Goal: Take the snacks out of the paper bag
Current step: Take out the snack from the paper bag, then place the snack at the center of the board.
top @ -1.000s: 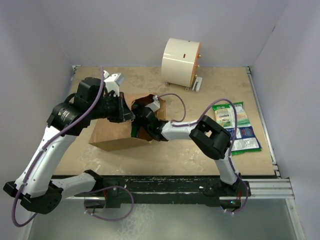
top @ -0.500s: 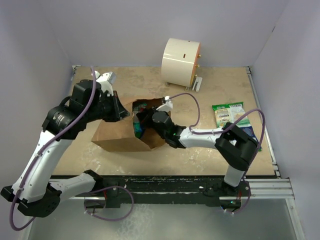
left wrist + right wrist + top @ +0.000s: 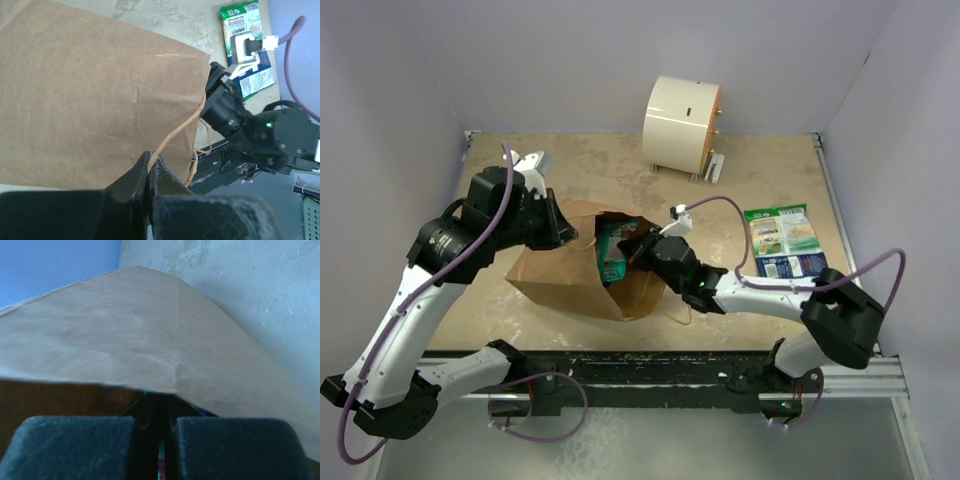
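Two clamped, left gripper [image 3: 148, 161] on bag handle [image 3: 174, 133], right gripper [image 3: 161, 427] on half-hidden teal packet [image 3: 611, 249]

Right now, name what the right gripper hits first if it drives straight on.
The teal packet in the bag mouth: the right gripper seems to pinch it. Past that, probably the bag's inside; depth is unclear.
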Controlling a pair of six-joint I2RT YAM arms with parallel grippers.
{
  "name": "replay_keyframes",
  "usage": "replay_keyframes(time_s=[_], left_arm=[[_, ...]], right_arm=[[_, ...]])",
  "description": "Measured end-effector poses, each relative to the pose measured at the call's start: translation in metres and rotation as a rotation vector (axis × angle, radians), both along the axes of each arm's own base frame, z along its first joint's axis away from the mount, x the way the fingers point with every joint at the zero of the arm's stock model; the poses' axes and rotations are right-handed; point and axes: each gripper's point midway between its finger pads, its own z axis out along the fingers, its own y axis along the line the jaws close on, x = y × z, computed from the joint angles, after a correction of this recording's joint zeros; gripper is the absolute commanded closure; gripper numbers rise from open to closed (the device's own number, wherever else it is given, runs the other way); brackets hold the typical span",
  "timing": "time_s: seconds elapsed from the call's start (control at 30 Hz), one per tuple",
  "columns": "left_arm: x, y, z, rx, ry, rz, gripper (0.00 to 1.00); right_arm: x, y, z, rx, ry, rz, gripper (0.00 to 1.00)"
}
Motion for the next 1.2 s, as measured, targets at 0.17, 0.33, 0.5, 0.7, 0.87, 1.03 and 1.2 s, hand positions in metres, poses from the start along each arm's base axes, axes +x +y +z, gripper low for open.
replay_keyframes(time_s=[0.17,0.33,0.5,0.7,0.87,1.03,1.2], left_arm=[[0.0,-0.004,-0.004,-0.017,0.024,0.003,1.0],[0.005,-0.008,-0.006,-0.027,0.035,0.01,1.0],[0.012,-0.013,-0.013,-0.033,0.051,0.022,1.0],[0.018,-0.01,-0.026,-0.008,0.06,0.05,1.0],[0.023,-0.006,-0.03,0.014,0.053,0.074,1.0],[0.026,-0.006,-0.036,0.041,0.057,0.066,1.0],[0.028,-0.006,-0.042,0.084,0.054,0.03,1.0]], right_arm=[[-0.02,-0.022,0.018,-0.046,-0.01,0.043,1.0],[-0.049,-0.042,0.046,-0.086,-0.042,0.143,1.0],[-0.081,-0.073,0.073,-0.145,-0.031,0.217,1.0],[-0.103,-0.115,0.115,-0.238,-0.015,0.212,1.0],[-0.106,-0.164,0.15,-0.336,-0.028,0.1,1.0],[-0.083,-0.223,0.163,-0.527,0.029,-0.151,1.0],[-0.039,-0.278,0.146,-0.674,0.136,-0.416,1.0]])
